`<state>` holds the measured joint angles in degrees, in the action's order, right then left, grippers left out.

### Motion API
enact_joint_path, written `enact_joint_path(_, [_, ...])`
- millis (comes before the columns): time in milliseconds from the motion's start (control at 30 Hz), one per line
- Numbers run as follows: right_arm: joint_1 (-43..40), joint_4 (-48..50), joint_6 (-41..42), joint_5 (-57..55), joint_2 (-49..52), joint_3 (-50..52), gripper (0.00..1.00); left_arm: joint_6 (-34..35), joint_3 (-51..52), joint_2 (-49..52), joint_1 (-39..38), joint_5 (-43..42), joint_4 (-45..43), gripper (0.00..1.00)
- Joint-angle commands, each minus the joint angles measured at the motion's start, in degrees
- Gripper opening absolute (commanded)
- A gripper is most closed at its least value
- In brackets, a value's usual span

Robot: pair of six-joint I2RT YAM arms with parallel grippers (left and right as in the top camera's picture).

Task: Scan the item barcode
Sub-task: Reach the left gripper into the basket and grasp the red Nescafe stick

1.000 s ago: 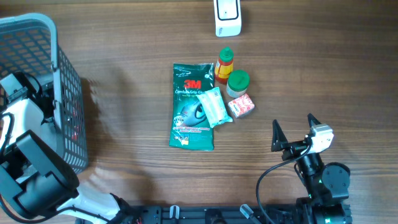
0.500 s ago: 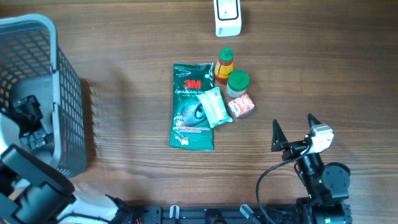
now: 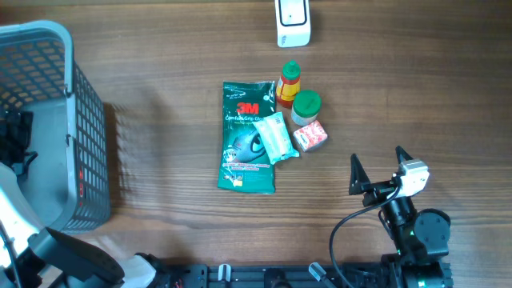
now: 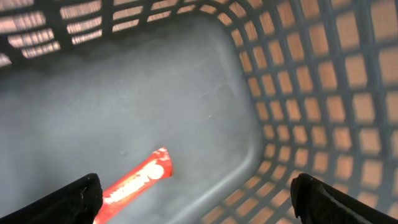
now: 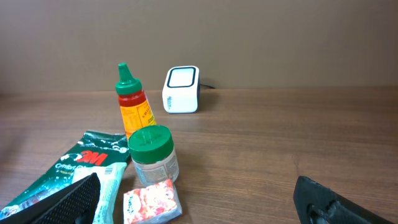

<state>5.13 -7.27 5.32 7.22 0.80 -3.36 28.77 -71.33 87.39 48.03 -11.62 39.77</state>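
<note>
The left arm (image 3: 14, 140) reaches into the grey basket (image 3: 88, 120), jaws spread above what looks like a red wrapped bar (image 4: 134, 183). The right arm (image 3: 412, 224) is held up over the table (image 3: 160, 64), jaws spread, empty, facing the green pouch (image 3: 246, 148), scanner (image 3: 293, 20), sauce bottle (image 3: 289, 82), jar (image 3: 306, 106) and small packet (image 3: 310, 137).

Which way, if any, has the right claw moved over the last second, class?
No. In the overhead view the right claw keeps its spot, lower right of the small red printed sachet, and is open as before.

Table (image 3: 168, 96) btwn basket (image 3: 88, 120) & 3M pack (image 3: 246, 136) open; bottle (image 3: 289, 82), jar (image 3: 306, 106) crowd its rt.
</note>
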Motion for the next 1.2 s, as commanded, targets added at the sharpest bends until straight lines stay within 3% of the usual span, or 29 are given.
enact_joint_path(0, [0.2,0.3,0.8,-0.8,0.1,0.0,1.0,-20.5,-0.6,1.0,-2.0,0.6,2.7,1.0])
enact_joint_path(67, [0.2,0.3,0.8,-0.8,0.1,0.0,1.0,-25.7,-0.6,1.6,-3.8,1.4,3.7,0.99])
enact_joint_path(500, [0.2,0.3,0.8,-0.8,0.1,0.0,1.0,-25.1,2.0,6.4,-8.5,11.4,4.7,1.0])
enact_joint_path(1167, [0.2,0.3,0.8,-0.8,0.1,0.0,1.0,-25.1,5.1,18.8,-8.3,11.1,4.3,0.98])
